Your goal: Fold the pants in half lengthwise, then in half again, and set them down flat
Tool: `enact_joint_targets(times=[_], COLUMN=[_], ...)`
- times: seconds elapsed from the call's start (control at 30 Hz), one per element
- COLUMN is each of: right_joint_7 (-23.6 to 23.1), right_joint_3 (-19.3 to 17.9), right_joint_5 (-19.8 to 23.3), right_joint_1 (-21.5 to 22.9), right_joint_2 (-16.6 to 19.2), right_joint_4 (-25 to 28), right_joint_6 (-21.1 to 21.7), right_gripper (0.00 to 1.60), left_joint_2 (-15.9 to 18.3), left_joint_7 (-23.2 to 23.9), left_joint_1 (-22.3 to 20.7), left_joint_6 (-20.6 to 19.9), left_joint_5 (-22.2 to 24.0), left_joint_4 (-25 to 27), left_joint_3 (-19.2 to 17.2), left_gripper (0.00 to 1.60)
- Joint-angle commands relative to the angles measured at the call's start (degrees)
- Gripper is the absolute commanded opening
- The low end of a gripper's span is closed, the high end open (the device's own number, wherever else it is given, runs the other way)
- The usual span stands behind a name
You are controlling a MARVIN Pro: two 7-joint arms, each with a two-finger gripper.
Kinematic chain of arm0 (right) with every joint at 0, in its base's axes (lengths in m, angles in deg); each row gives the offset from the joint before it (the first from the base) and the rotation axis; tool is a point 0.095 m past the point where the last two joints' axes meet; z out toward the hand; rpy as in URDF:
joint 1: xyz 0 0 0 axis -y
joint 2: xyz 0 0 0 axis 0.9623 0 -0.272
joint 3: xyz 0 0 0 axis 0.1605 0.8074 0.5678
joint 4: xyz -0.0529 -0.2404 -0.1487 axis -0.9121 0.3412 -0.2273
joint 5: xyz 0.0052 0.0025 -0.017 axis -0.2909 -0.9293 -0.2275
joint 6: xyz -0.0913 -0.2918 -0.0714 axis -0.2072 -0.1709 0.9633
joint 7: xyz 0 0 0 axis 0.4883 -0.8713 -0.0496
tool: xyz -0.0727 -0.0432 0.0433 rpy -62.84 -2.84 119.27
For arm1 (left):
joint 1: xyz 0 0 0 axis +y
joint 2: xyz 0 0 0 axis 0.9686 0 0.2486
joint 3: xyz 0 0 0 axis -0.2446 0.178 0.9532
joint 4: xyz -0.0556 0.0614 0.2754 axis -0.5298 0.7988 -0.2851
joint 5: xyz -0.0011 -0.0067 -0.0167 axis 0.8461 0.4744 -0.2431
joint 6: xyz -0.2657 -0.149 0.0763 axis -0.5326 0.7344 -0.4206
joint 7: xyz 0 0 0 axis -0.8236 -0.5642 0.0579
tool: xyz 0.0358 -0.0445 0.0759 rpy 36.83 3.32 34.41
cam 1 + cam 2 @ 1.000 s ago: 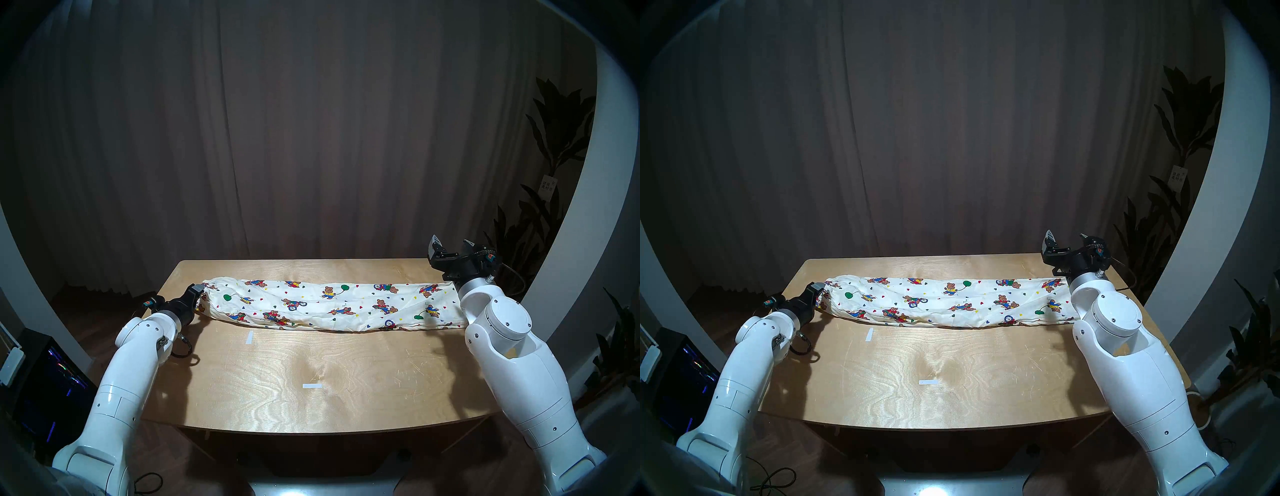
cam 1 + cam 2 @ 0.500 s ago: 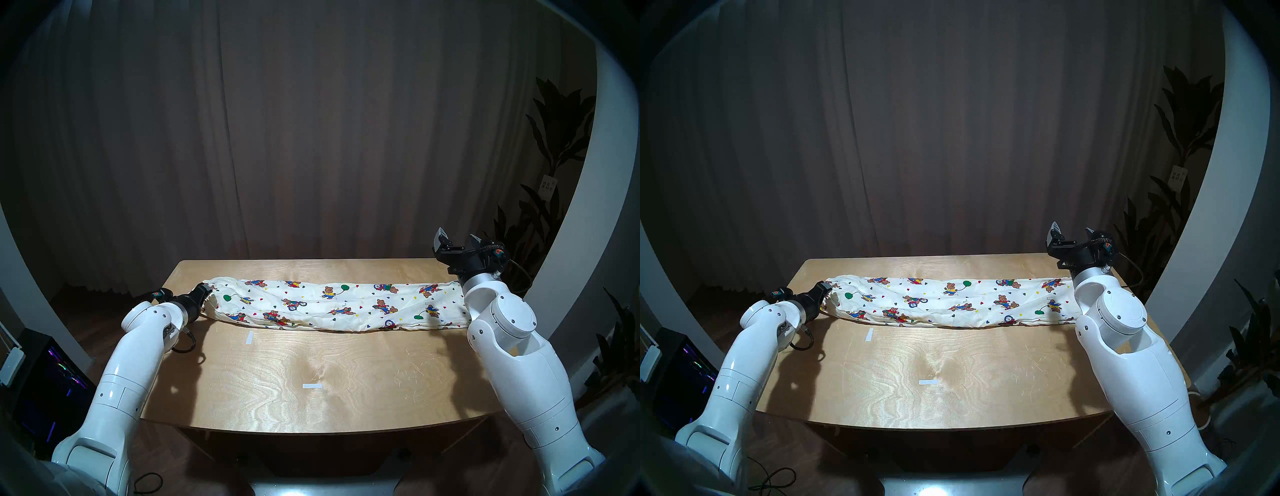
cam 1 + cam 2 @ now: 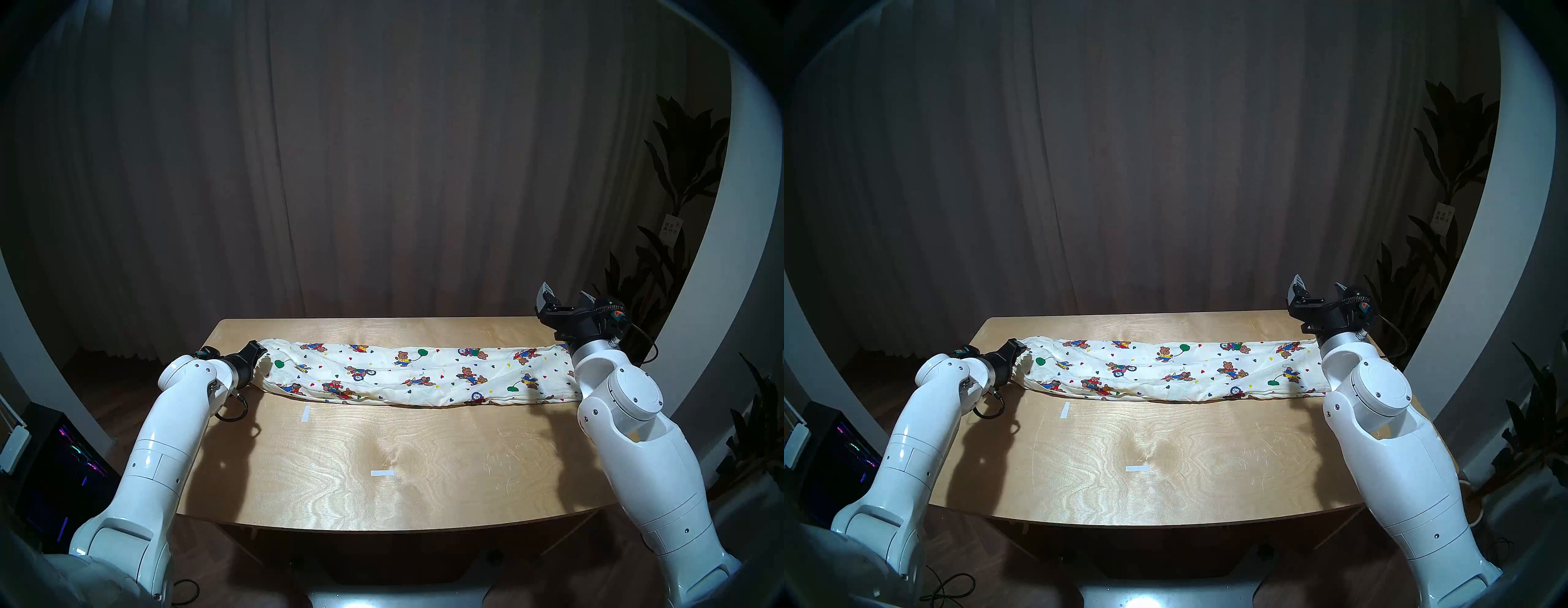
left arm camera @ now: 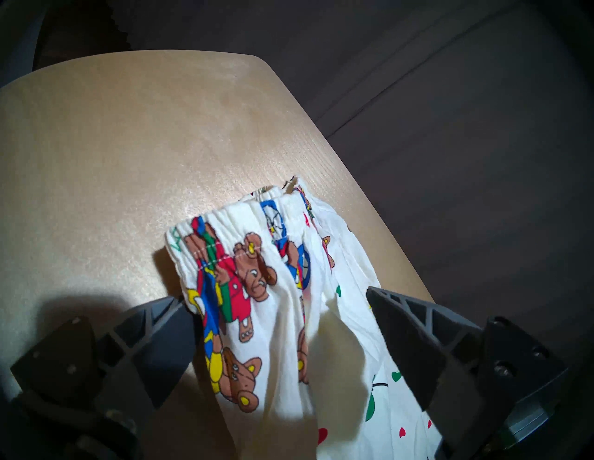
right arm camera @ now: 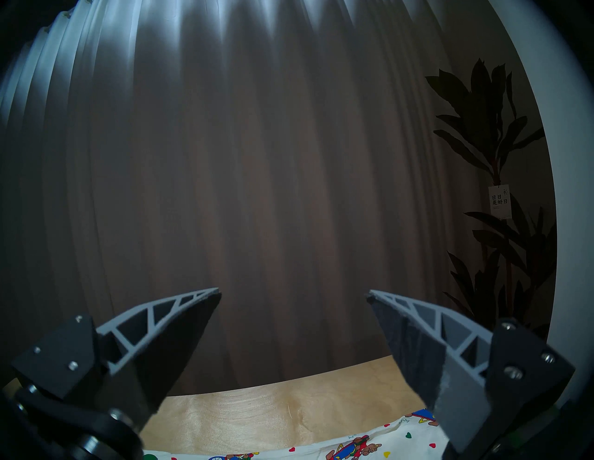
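Observation:
The pants [image 3: 407, 373] [image 3: 1166, 369] lie as one long cream strip printed with bears across the far half of the wooden table [image 3: 339, 501], gathered waist at the left. My left gripper [image 3: 254, 352] [image 3: 1015, 348] is low at that end and open. In the left wrist view its fingers [image 4: 154, 337] stand on either side of the waist cloth [image 4: 257, 257], with the gripper [image 4: 274, 295] not closed on it. My right gripper [image 3: 566, 297] [image 3: 1319, 286] hangs open above the far right corner, clear of the leg ends, and holds nothing [image 5: 294, 292]. The pants' edge [image 5: 353, 446] shows below it.
Two white tape strips [image 3: 305, 413] [image 3: 382, 473] mark the table's near half. A dark curtain [image 3: 382, 170] hangs behind the table. A plant [image 3: 679, 191] stands at the far right. A dark computer case [image 3: 63, 467] sits on the floor at the left.
My left arm has swung in to the right and turned, bringing its open fingers around the waist end, which has bunched slightly rightward. My right gripper has drifted a little up and to the right.

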Motion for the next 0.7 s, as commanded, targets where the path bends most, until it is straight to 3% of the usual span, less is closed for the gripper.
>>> enact_joint_targets(times=[0.0, 0.07, 0.13, 0.63, 0.67], right_joint_7=[-0.5, -0.6, -0.7, -1.4, -1.4], right_joint_3=[-0.9, -1.1, -1.3, -2.6, -2.8], right_joint_5=[0.0, 0.1, 0.3, 0.9, 1.0], right_joint_1=[0.3, 0.2, 0.1, -1.7, -1.8], right_joint_2=[0.4, 0.5, 0.6, 1.2, 1.3], right_joint_4=[1.2, 1.1, 0.8, -0.4, -0.4], right_joint_6=[-0.9, -1.0, -1.2, -1.4, -1.5], right_gripper=[1.6, 1.6, 1.6, 1.6, 1.6], left_joint_2=[-0.7, -0.6, -0.7, -1.3, -1.3], left_joint_7=[0.2, 0.1, 0.0, 0.3, 0.9], left_joint_1=[-0.6, -0.1, 0.1, 0.1, -0.8], left_joint_6=[0.9, 1.4, 1.6, 3.9, 4.0], left_joint_5=[-0.6, -1.2, -1.4, -4.5, -5.2], left_joint_4=[1.3, 2.7, 3.8, 15.7, 14.7], left_joint_3=[0.7, 1.2, 1.3, 4.0, 4.8], left_gripper=[0.98, 0.16, 0.0, 0.0, 0.0])
